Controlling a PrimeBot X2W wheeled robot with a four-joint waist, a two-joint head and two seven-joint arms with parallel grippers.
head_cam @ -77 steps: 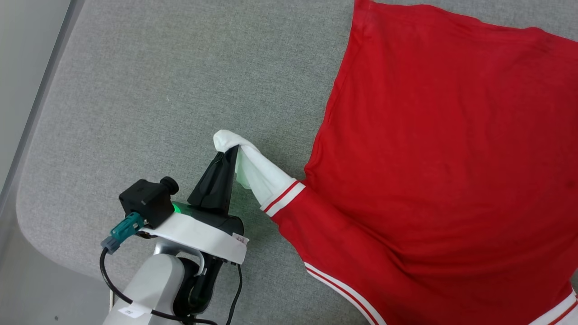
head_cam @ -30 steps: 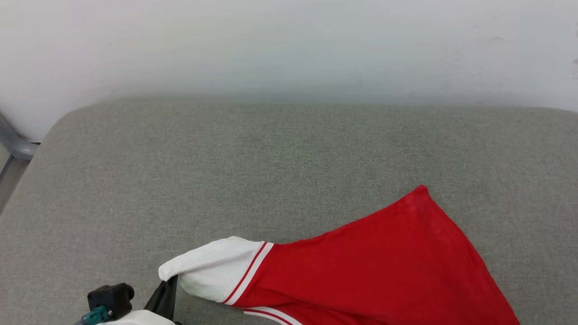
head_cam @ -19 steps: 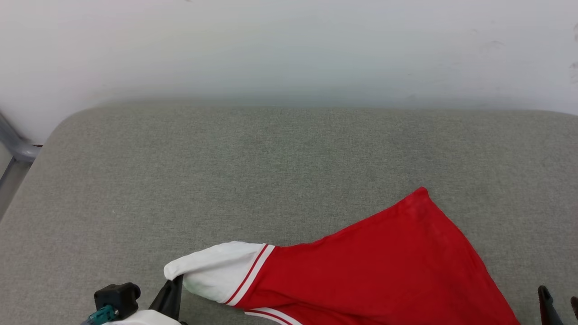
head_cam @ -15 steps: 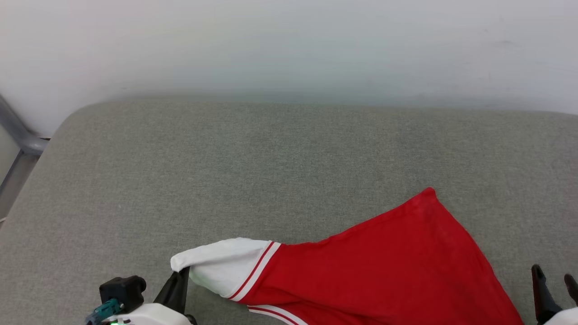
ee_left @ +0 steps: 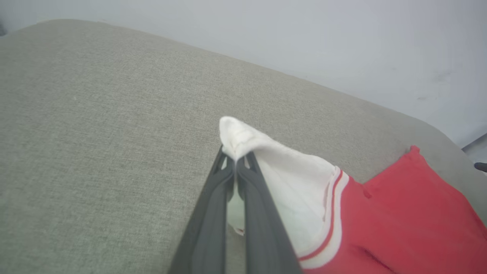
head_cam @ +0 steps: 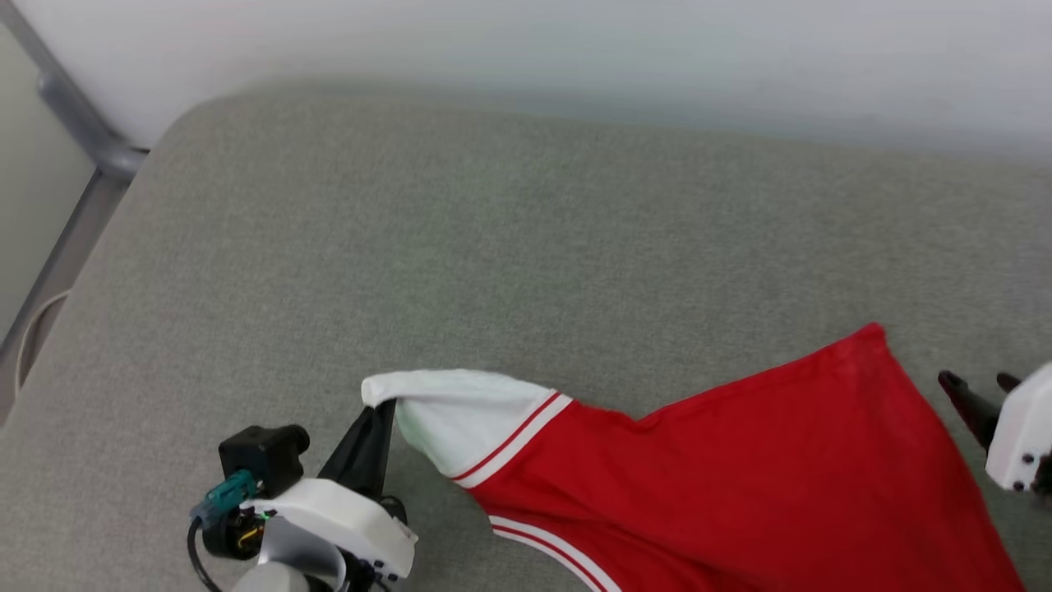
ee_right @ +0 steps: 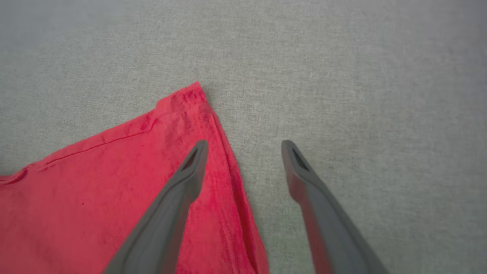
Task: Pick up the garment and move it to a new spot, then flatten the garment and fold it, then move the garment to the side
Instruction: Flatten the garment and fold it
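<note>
Still open wide: R gripper (ee_right: 244, 146), one finger over shirt (ee_right: 95, 182) edge, other over cushion (ee_right: 361, 95). Clamped on white sleeve (ee_left: 289, 179) tip: L gripper (ee_left: 236, 161); rest of shirt to fingers' right.

The garment (head_cam: 740, 477) runs off the head view's bottom edge (its lower part cut away); the right gripper (head_cam: 975, 381) is clipped at the right edge

R pincer (head_cam: 975, 380): entered view, right edge | now beside garment (head_cam: 781, 469) corner | cam shifted
</note>
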